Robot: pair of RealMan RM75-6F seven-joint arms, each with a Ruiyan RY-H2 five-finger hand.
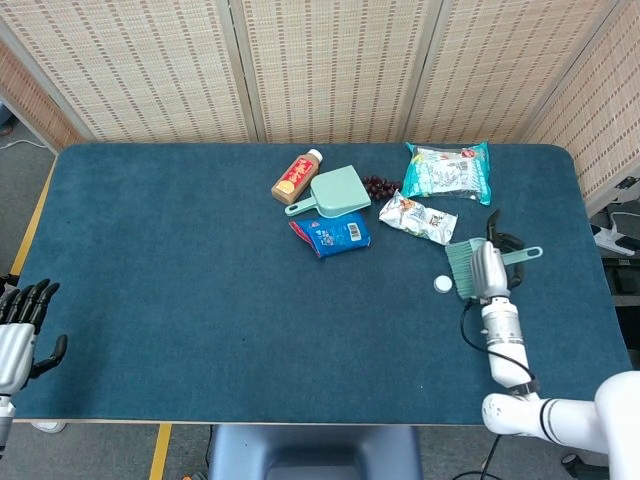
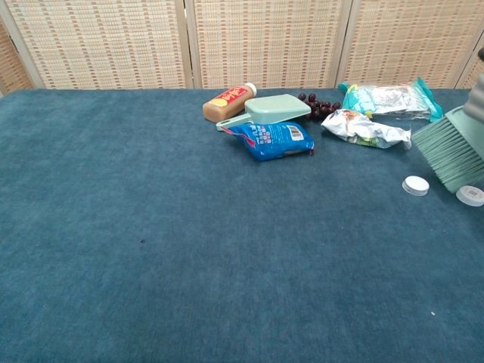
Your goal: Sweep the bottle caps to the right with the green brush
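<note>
A: From the head view first?

B: Right hand at the right side of the blue table, wrapped around the handle of the green brush, bristles pointing left. One white cap just left of the bristles, on the cloth. Left hand off the table's left edge, holding nothing, fingers straight and slightly apart.

A: And behind the brush?

B: Silver snack bag just up-left of it, teal packet further back. Mid-table: green dustpan, brown bottle, blue pouch, dark grapes.

A: Chest view?

B: Brush bristles at the right edge, tilted, tips near the cloth. Two caps here: one just left of the bristles, another below them, possibly touching the tips, hard to tell. Right hand mostly cropped out of this view; left hand out of it altogether.
</note>
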